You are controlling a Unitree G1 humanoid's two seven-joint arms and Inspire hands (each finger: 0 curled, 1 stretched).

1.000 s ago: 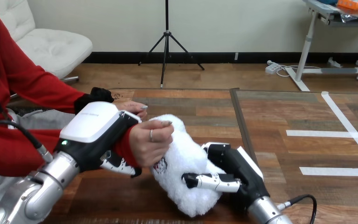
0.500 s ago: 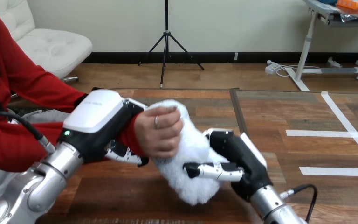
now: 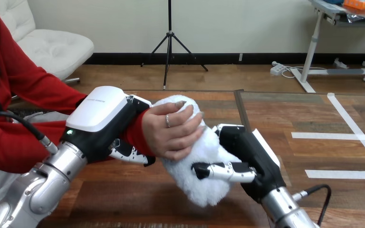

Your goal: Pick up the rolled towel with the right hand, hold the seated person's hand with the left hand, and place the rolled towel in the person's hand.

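**Handover, late stage.** My left hand [image 3: 102,126] is curled round the person's wrist [image 3: 134,137], with its fingers passing beneath. My right hand [image 3: 249,159] clasps the rolled towel [image 3: 195,178] from its 3 o'clock side, thumb pressed into the pile. The person's hand [image 3: 171,133] lies over the towel's 11 o'clock end, fingers bent round it. As I judge it, pickup, hold and delivery are done, and letting go of the towel remains. Count: one towel, one person's hand, my two hands.

I see the fluffy white rolled towel [image 3: 208,148] tilted, its lower end in the right robot hand [image 3: 247,159], its upper end clasped by the person's hand [image 3: 171,132] beside the left robot hand [image 3: 102,118].
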